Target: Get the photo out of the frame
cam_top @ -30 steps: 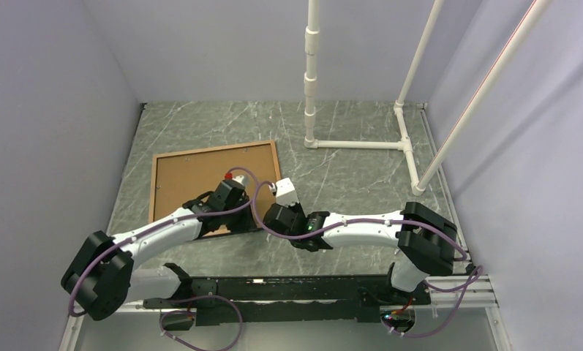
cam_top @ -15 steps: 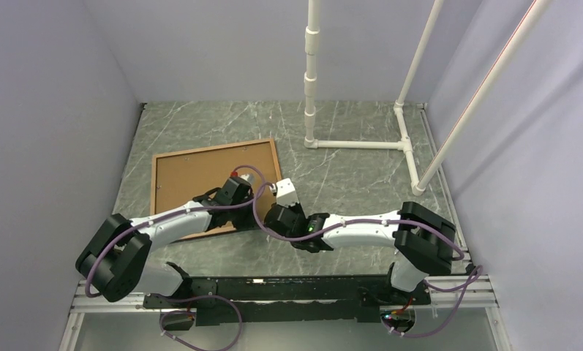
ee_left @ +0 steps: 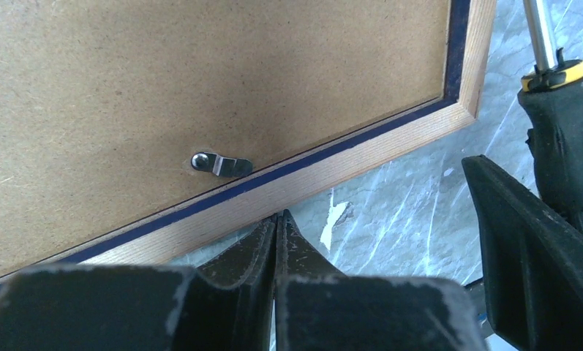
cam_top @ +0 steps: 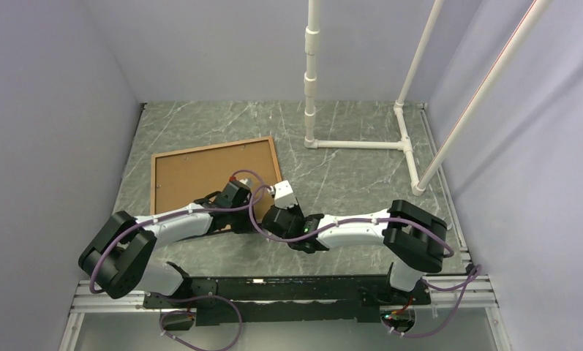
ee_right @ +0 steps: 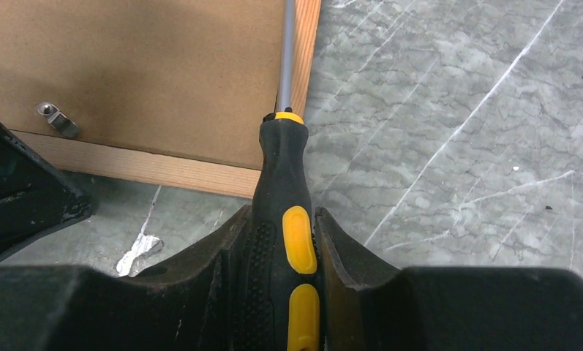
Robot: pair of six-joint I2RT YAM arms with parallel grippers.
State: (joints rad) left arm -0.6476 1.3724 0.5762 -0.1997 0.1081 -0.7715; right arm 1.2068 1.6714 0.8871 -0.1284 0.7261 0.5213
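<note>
The photo [ee_left: 200, 73], fibrous brown back up, is lying in the wood-edged frame [ee_left: 390, 142] under several metal clips [ee_left: 221, 164]. Beside the frame, the left gripper [ee_left: 276, 227] is sitting closed, seemingly empty; the right gripper [ee_right: 282, 223] is clamping a black-yellow screwdriver [ee_right: 284, 168].

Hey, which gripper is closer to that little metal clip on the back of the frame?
Left. The left gripper, shut, sits just outside the frame, right beside the metal clip. The right gripper, holding the screwdriver, is farther away near the frame's corner.
</note>
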